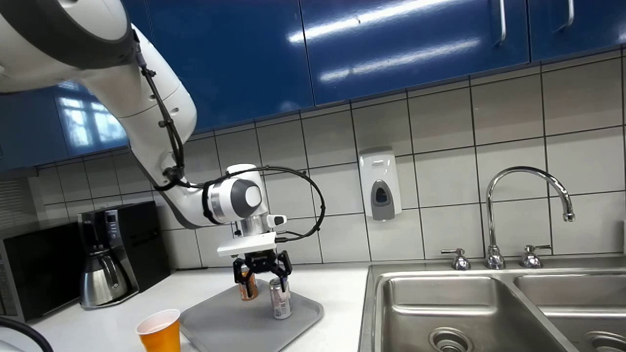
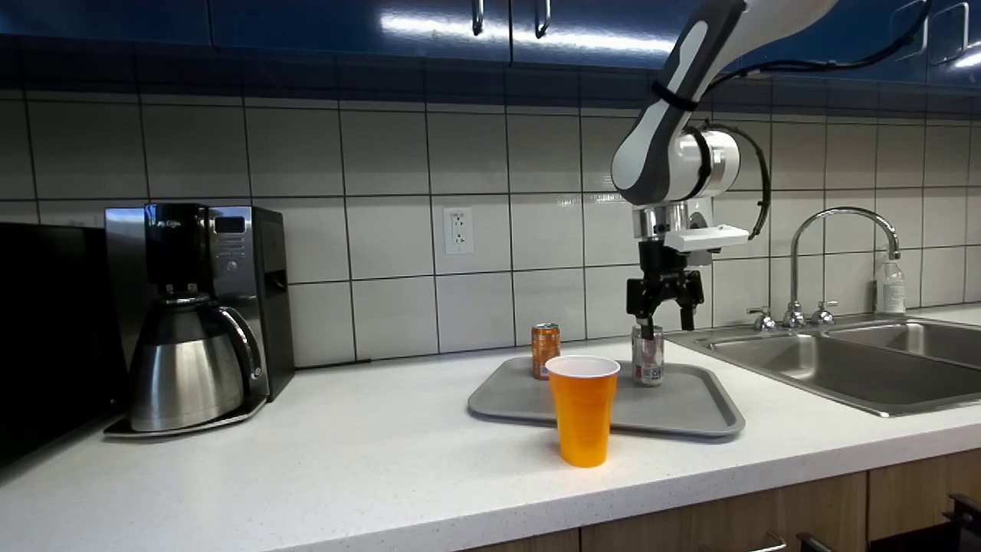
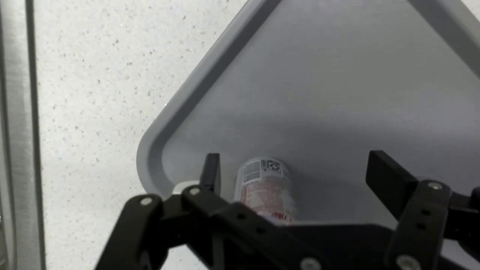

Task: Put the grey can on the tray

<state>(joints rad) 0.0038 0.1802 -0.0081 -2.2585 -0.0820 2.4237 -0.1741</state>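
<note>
The grey can [image 2: 650,368] is being borne upright by the tray [image 2: 678,414], near the corner towards the sink [image 1: 372,310], so the placing itself is being judged as done. The can is not being gripped: the pincer [image 3: 295,168] is being held spread, with its fingertips [image 3: 212,170] well apart in the wrist view. The can is being straddled unevenly, a narrow gap being shown beside one fingertip and a much wider one towards the opposite side. In both exterior views the can's top is being partly covered by a finger, so the pincer is being judged as low. Only the clearing away is being counted as left; a straight lift is being called for, lest the can be tipped by a sideways sweep.

Also on the tray, towards the tiled wall [image 2: 467,314], an orange can [image 2: 546,353] is being carried upright, apart from the grey one. Part of the tray's near edge is being hidden by an orange cup [image 2: 585,418], which is being borne by the table [image 2: 345,468]. Well apart, a coffee maker [image 2: 191,368] is being shown. By none of these is the upward path being blocked.
</note>
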